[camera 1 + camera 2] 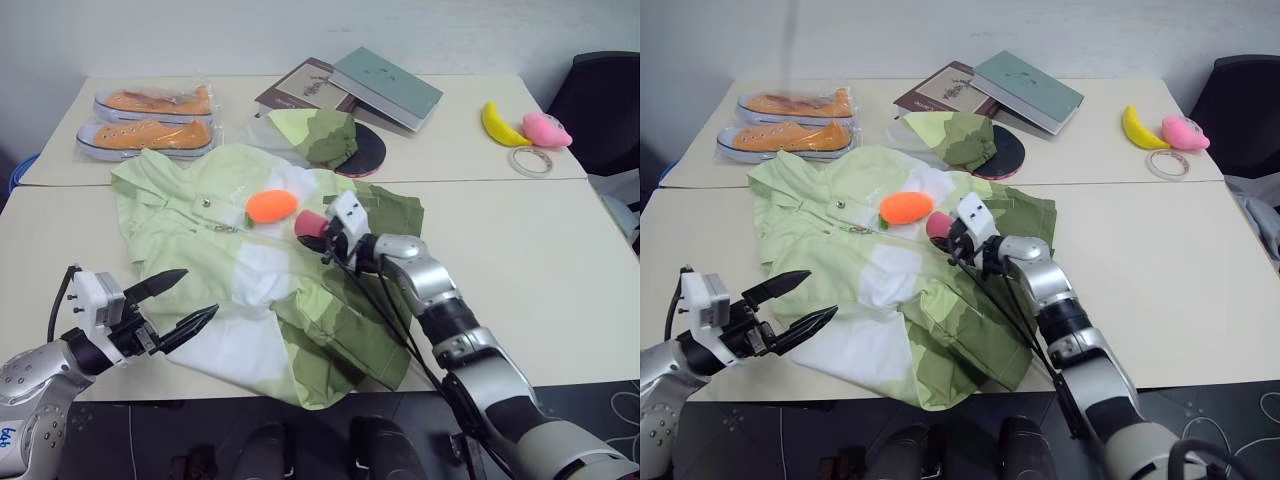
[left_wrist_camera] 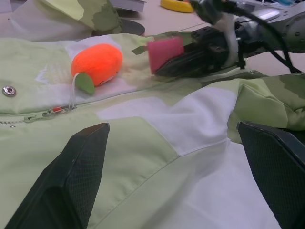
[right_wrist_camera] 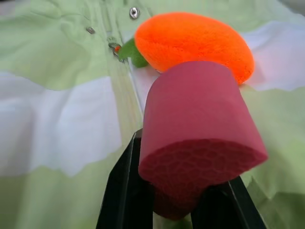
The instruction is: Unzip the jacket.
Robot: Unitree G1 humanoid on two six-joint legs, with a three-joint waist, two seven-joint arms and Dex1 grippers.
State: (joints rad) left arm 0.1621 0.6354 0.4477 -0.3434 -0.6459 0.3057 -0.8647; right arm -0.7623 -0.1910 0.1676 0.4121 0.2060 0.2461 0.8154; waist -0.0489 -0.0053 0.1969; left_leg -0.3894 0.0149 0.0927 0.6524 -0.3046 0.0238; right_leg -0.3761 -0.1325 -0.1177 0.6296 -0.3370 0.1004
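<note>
Left claw [image 1: 175, 303]: wide open, hovering just over the near left hem of the jacket [image 1: 250, 290], touching nothing. Jacket: spread flat across the near half of the table [image 1: 540, 260], collar toward the left side, zipper line running left to right across the chest as seen in the left wrist view. Zipper pull [image 2: 56, 111]: small silver-and-red tab with a pale cord, lying just beside the leaf of an orange plush fruit [image 1: 271, 205] that rests on the jacket's chest. Right claw [image 1: 322, 235]: closed on a dark pink foam block [image 3: 198, 138], pressed low over the fabric just right of the orange fruit. Farther back: a pair of orange shoes [image 1: 148, 118] in clear wrap at left, books [image 1: 385, 85] at centre, a yellow banana toy [image 1: 500, 125], a pink toy [image 1: 547, 130] and a tape ring [image 1: 530, 160] at right.

Step in hand, as judged: clearing loose items off the zipper path. Best done by lifting the block straight up and setting it well clear of the jacket, then removing the fruit without snagging the cord. For the unzip itself: pinning the cloth near the pull with one claw, pinching the tab with the other, drawing along the teeth, never across them.
</note>
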